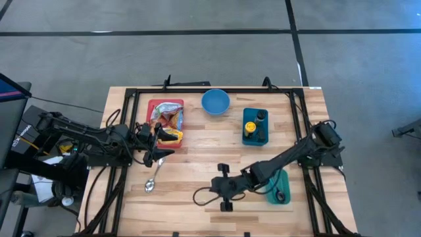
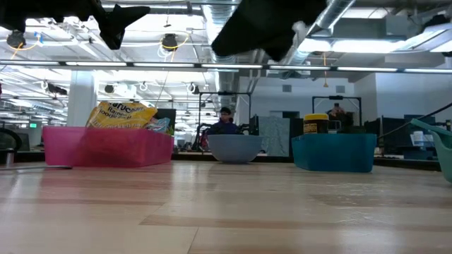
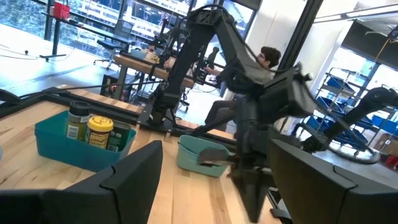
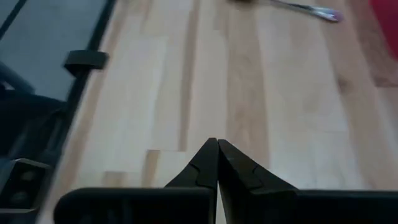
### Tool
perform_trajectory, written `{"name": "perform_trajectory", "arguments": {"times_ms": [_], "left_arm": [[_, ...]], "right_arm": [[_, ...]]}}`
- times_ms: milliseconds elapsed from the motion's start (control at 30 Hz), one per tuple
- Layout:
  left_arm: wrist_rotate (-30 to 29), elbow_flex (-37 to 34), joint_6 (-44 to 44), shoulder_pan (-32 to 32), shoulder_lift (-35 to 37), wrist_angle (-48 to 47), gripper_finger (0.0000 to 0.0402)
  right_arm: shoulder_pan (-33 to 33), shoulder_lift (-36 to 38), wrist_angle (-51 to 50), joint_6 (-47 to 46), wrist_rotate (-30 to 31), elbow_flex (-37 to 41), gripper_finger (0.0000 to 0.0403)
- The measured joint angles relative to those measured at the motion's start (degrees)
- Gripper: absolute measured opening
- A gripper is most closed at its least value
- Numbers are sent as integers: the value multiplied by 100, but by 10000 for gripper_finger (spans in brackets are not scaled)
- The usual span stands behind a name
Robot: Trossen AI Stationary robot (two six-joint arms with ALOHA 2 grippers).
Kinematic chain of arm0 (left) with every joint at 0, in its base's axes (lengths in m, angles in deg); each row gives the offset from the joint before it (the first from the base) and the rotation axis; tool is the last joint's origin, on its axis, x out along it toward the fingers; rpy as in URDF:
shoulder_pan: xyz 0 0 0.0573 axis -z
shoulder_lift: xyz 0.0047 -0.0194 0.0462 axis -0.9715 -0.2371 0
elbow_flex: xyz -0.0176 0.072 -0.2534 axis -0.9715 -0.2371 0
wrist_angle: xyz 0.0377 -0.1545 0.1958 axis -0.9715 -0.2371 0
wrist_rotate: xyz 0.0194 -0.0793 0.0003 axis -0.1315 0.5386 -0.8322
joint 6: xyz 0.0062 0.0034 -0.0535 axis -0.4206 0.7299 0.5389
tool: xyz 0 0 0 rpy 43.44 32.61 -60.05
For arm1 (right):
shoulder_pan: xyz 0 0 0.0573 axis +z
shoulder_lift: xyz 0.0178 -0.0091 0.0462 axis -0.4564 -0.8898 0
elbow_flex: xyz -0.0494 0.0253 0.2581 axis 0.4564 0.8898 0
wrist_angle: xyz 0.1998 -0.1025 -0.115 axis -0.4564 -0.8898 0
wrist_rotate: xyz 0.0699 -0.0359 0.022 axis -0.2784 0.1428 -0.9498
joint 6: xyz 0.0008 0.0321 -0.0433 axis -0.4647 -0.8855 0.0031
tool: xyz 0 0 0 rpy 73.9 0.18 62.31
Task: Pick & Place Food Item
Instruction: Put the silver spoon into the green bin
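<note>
The snack bags (image 1: 168,118) are seen lying in the pink bin (image 1: 154,105), just beside the left claw (image 1: 160,146), which is held wide open and empty. The right claw (image 1: 202,196) is pinched shut over bare surface (image 1: 197,158), well apart; the left arm is judged nearer.

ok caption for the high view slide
Open left gripper beside the pink bin; shut, empty right gripper over bare table.

Bench (image 1: 197,158): pale wood, plank stripes. Red bin (image 1: 152,105); snack bags (image 1: 166,117) inside, yellow, red, silver. Blue bowl (image 1: 215,102). Teal bin (image 1: 247,136) with yellow-lidded jar (image 1: 250,126) and dark bottle (image 1: 261,118). Green scoop-like container (image 1: 281,187). Silver spoon (image 1: 152,179). Black arms. Grey floor, black lines.
</note>
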Motion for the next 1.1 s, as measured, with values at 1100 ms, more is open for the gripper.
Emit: {"name": "perform_trajectory", "arguments": {"times_ms": [1100], "left_arm": [[2,-2,-1,0,-1,392,286]], "right_arm": [[-432,-4,1850,374,301,1180,0]]}}
